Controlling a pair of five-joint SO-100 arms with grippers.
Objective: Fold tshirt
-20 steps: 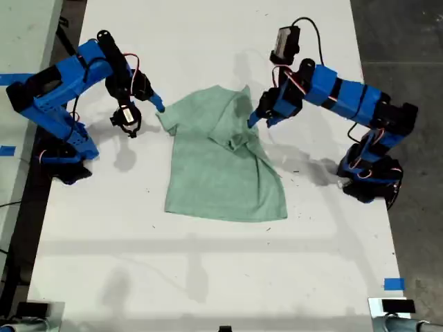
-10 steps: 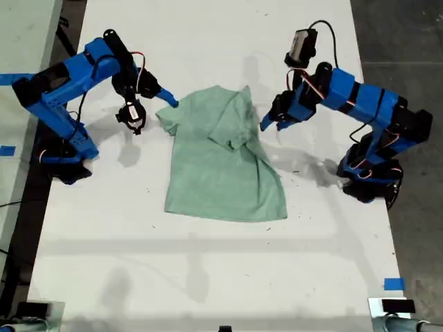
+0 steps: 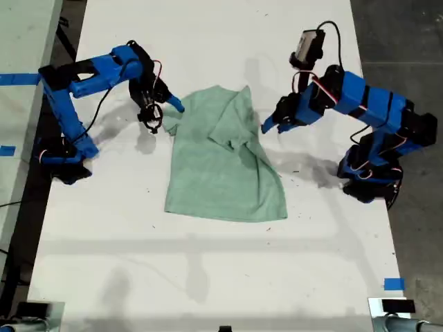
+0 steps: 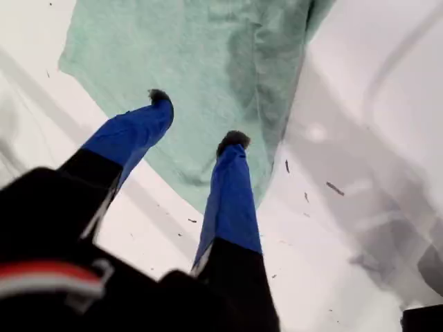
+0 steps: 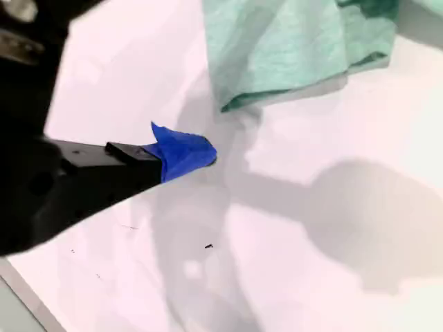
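While the tshirt lay mid-bench, partly folded with its three-o'clock sleeve turned in as the exterior view shows it, the first claw had been brought over the nine-o'clock sleeve, jaws set wide, nothing held; the second claw had been drawn just clear of the three-o'clock edge, its opening impossible to tell; the other sleeve fold was judged next. The white bench was speckled; blue tape was seen at five o'clock, grey floor at two o'clock.
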